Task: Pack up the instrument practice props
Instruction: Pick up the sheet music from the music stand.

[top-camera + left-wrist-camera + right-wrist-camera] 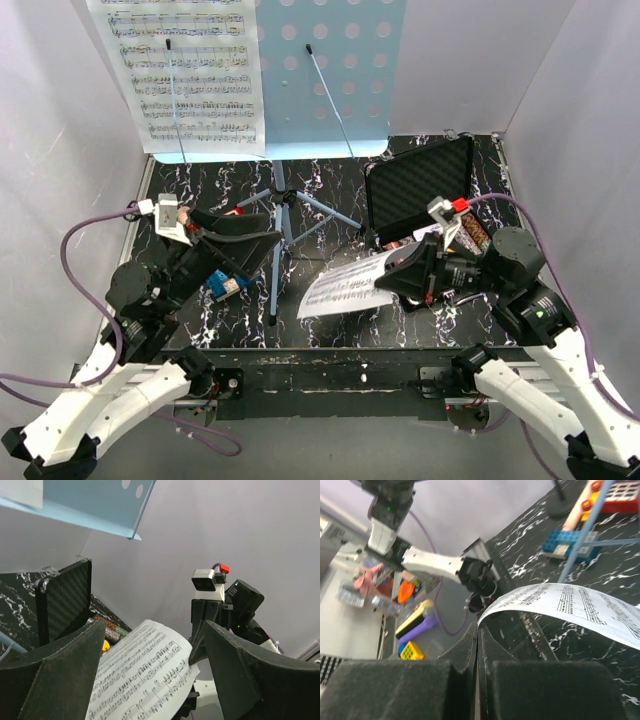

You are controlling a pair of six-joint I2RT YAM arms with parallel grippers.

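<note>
The light-blue perforated music stand (330, 70) rises at the back on tripod legs (285, 215). One printed sheet-music page (185, 75) rests on its left half. A second page (345, 285) hangs curved above the table, with my right gripper (388, 283) shut on its edge. In the right wrist view the jaws (479, 630) are pressed together where that page (570, 605) begins. My left gripper (272, 250) is open beside the tripod and holds nothing. From the left wrist the held page (145, 675) appears beyond the spread fingers (70, 665).
A black foam-lined case (420, 190) stands open at the back right, with poker chips (470, 230) beside the right arm. A blue toy block (225, 285) lies under the left arm. A dark round base with a thin rod (559, 507) stands at the far left of the table.
</note>
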